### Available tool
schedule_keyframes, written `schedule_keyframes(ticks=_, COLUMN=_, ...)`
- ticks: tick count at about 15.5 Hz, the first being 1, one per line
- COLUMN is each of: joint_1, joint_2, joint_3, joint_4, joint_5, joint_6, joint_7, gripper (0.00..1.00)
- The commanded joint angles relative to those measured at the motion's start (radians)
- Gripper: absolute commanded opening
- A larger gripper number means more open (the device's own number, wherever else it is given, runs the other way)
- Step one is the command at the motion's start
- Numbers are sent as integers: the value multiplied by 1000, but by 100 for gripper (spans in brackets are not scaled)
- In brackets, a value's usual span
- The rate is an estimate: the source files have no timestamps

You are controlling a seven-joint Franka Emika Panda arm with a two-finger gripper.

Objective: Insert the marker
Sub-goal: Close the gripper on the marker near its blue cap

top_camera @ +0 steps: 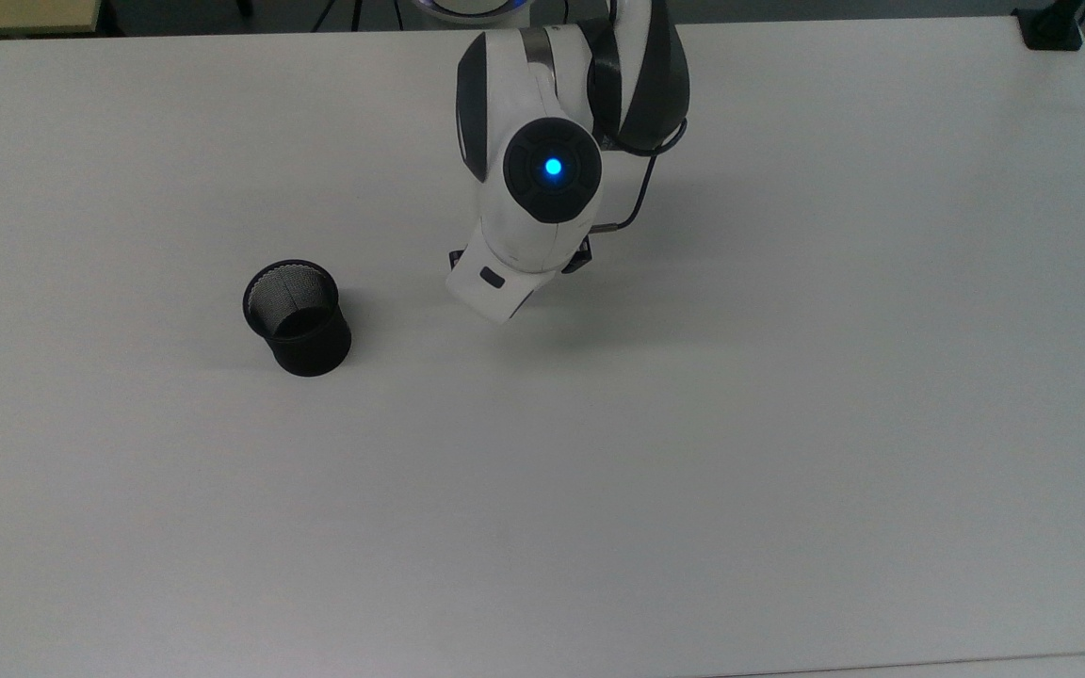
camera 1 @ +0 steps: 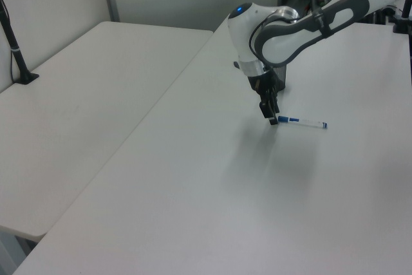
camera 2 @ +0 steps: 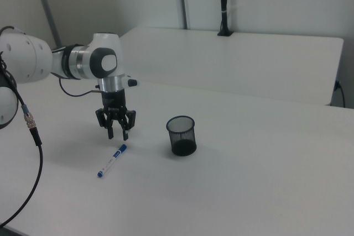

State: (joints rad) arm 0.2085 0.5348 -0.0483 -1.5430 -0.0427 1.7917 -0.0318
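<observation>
The marker [camera 1: 302, 122] lies flat on the white table [camera 1: 212, 210], a slim white barrel with a blue cap; in the right view the marker [camera 2: 112, 160] points its cap toward my gripper. My gripper [camera 2: 117, 134] hangs open, fingers pointing down, low over the cap end. In the left view the gripper [camera 1: 272, 118] tip meets the marker's capped end. The black mesh cup [top_camera: 298, 318] stands upright and empty at the top view's left, apart from the arm; it shows too as the cup [camera 2: 181, 135]. In the top view the arm's wrist hides the marker.
A second white table [camera 1: 96, 88] adjoins on the left view's left, with a black clamped post [camera 1: 16, 49]. Another black clamp [top_camera: 1051, 28] sits at the top view's far right corner. A dark cable [camera 2: 30, 136] hangs at the right view's left.
</observation>
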Motion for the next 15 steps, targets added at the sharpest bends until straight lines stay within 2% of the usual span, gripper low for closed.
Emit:
schedule_keyframes(ticks=1, joint_1=11, joint_2=-38, joint_3=-7, joint_4=-23, joint_5=-32, joint_6=-49, joint_7=-28, gripper=59)
schedule_keyframes(ticks=4, joint_1=11, joint_2=-36, joint_3=-7, joint_4=-25, joint_5=-52, joint_6=-118, joint_7=-51, gripper=59)
schedule_keyframes(ticks=10, joint_1=8, joint_2=-12, joint_3=-7, joint_4=-52, joint_5=-62, joint_6=-100, joint_7=-51, gripper=59)
schedule_keyframes(ticks=15, joint_1=2, joint_2=1, joint_3=-7, joint_4=-52, joint_5=-62, joint_6=-48, joint_7=-43, gripper=35)
